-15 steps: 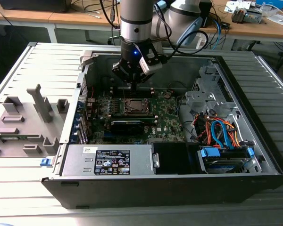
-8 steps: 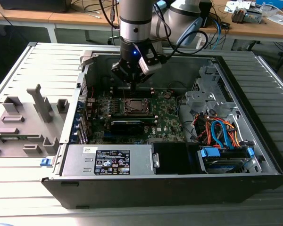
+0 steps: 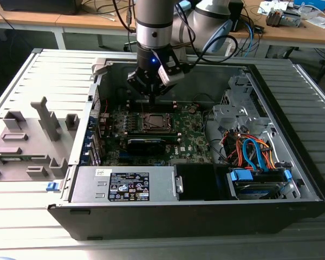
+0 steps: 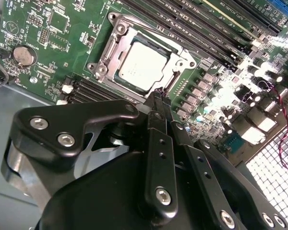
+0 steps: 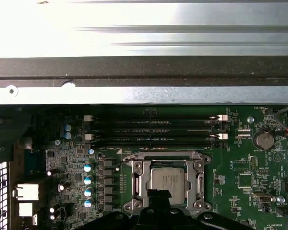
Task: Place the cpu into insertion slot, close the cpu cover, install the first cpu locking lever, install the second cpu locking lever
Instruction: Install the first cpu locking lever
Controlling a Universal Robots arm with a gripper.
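Note:
The cpu (image 4: pixel 141 64) lies flat in the insertion slot (image 5: pixel 205 157) on the green board, silver top up. The cpu cover (image 4: pixel 110 52) rests down around it as a silver frame, also seen in the first wrist view as the cpu cover (image 5: pixel 137 179) beside the cpu (image 5: pixel 168 178). My gripper (image 4: pixel 160 98) hangs just over the socket's far edge, its black fingers (image 4: pixel 156 143) drawn together with nothing visible between them. In the exterior view my gripper (image 3: pixel 151 97) stands directly above the cpu (image 3: pixel 155 122) inside the open computer case.
Long black memory slots (image 5: pixel 153 129) run beside the socket, with the case wall (image 5: pixel 144 72) beyond. A coin cell (image 4: pixel 24 55) sits on the board. A power supply (image 3: pixel 124 184) and a drive bay with coloured cables (image 3: pixel 254 157) flank the board. Grey fixtures (image 3: pixel 27 141) stand outside.

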